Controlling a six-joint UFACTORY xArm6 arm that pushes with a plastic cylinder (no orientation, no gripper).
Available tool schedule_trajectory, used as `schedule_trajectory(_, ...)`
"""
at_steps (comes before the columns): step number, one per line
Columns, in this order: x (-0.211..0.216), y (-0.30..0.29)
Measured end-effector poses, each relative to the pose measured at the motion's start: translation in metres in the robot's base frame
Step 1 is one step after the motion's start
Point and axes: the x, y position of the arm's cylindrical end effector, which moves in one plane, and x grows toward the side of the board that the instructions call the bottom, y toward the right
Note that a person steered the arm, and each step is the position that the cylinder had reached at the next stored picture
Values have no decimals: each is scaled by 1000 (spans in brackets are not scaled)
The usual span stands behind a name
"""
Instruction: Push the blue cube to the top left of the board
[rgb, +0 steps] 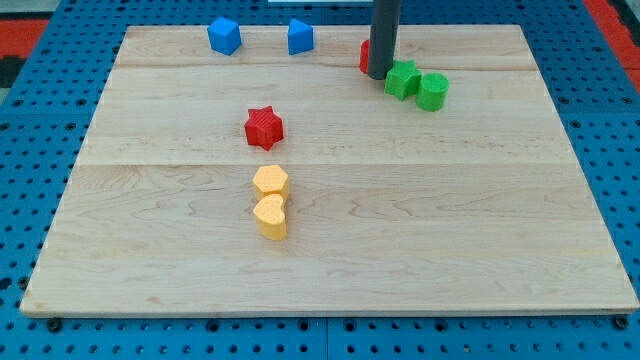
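Wooden board (330, 250) lies mostly bare. Blue cube (224, 36) sits at eleven o'clock near the top edge, another blue block (300, 36) beside it. Our tip (379, 76) has no jaws and rests by the green blocks (402, 79). We judge: approach from three o'clock, push left gently, and mind the edge.

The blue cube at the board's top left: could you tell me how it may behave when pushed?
The blue cube looks small and flat-bottomed, so it probably slides on the smooth wooden board rather than rolls. An off-centre push from my tip would likely turn it.
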Motion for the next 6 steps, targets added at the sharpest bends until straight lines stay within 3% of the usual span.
schedule_trajectory(2, -8, -43)
schedule_trajectory(4, -48, 29)
schedule_trajectory(6, -45, -34)
